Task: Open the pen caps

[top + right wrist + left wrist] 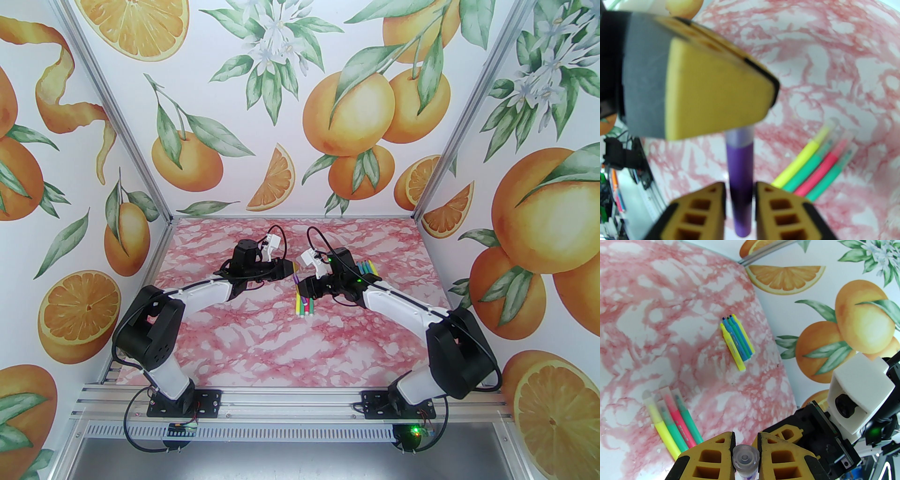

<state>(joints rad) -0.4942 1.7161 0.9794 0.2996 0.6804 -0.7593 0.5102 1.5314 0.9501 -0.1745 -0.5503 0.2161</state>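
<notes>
Pale translucent cap (745, 456) on purple pen (740, 168)

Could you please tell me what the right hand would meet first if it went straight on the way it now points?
Most likely the left hand, which sits directly ahead, shut on the cap of the purple pen lying between the right hand's fingers.

Top camera: high behind both arm bases (185, 404), looking down over the whole tabletop (262, 347). Wrist cameras sit close behind the left end effector (746, 441) and right end effector (740, 194), facing forward. Both share the purple pen (740, 168) and 4 capped pens (818, 164) beyond.
</notes>
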